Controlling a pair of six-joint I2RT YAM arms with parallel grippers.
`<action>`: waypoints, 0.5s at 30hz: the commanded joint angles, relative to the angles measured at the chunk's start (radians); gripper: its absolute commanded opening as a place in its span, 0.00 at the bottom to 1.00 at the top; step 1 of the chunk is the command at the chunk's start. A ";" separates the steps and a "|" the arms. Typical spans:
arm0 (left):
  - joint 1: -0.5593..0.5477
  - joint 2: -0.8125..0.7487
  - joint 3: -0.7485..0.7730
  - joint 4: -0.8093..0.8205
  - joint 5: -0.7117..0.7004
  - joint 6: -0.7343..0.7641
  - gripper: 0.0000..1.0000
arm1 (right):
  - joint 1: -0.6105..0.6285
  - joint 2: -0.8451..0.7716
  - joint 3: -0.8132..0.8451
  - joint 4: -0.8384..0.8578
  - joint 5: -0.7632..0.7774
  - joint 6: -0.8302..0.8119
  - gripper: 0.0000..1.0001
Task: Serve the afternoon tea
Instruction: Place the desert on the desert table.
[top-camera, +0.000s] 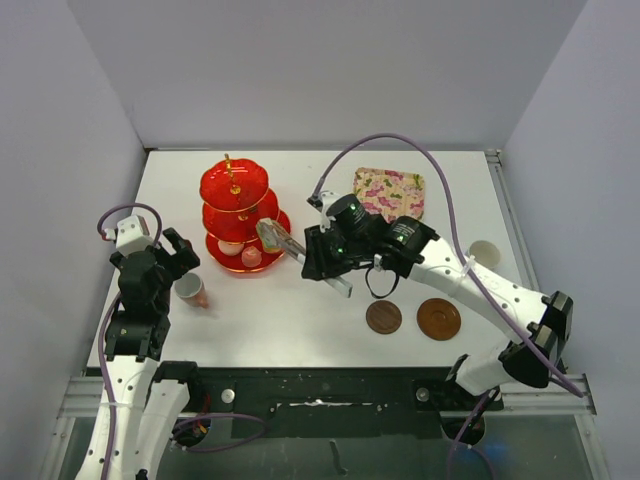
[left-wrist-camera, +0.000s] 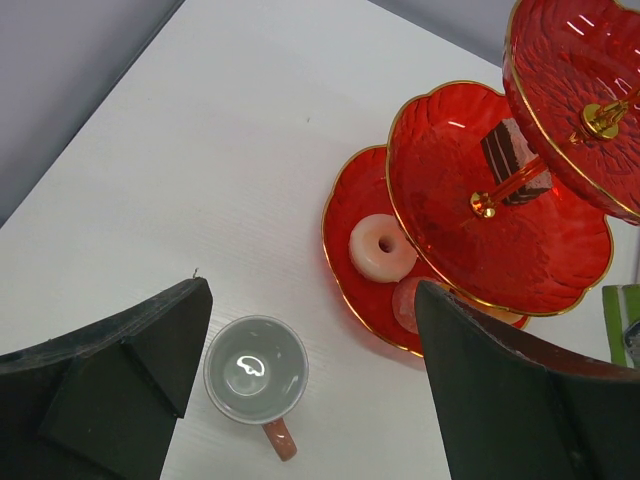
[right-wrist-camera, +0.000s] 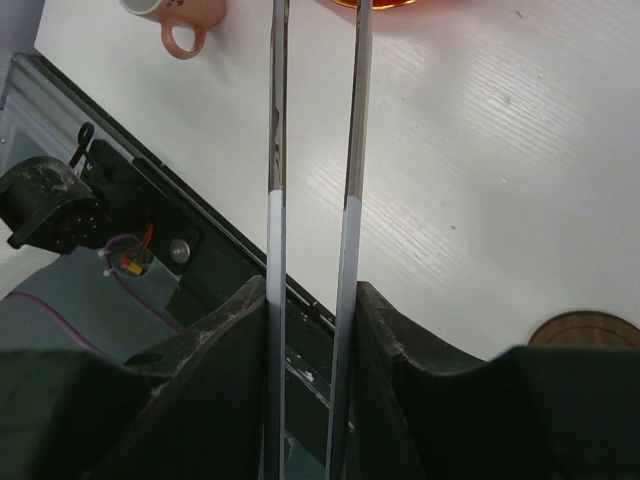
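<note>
The red three-tier stand (top-camera: 236, 215) with its gold handle stands at the back left. It carries a ring-shaped sweet (left-wrist-camera: 382, 247), a pink sweet (left-wrist-camera: 405, 300) and a chocolate cake slice (left-wrist-camera: 510, 160). My right gripper (top-camera: 325, 255) is shut on metal tongs (right-wrist-camera: 277, 200). The tongs' tips pinch a greenish cake (top-camera: 270, 233) at the stand's right edge. The pink cup (left-wrist-camera: 256, 370) stands upright and empty left of the stand. My left gripper (left-wrist-camera: 310, 340) hovers open high up to one side of it, pointing nearly level. Two brown saucers (top-camera: 383, 317) (top-camera: 439, 319) lie near the front right.
A floral-patterned tray (top-camera: 389, 192) lies at the back, behind my right arm. A pale cup (top-camera: 484, 253) stands near the table's right edge. Grey walls close in the table on three sides. The table's near edge and black frame (right-wrist-camera: 150, 200) show in the right wrist view.
</note>
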 joint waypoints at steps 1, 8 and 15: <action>0.006 -0.004 0.012 0.053 -0.011 0.008 0.82 | 0.042 0.020 0.075 0.111 0.003 0.034 0.19; 0.006 -0.007 0.019 0.042 -0.044 0.001 0.82 | 0.068 0.140 0.186 0.121 0.029 0.030 0.19; 0.006 -0.014 0.022 0.038 -0.062 -0.004 0.82 | 0.068 0.242 0.282 0.136 0.039 0.031 0.19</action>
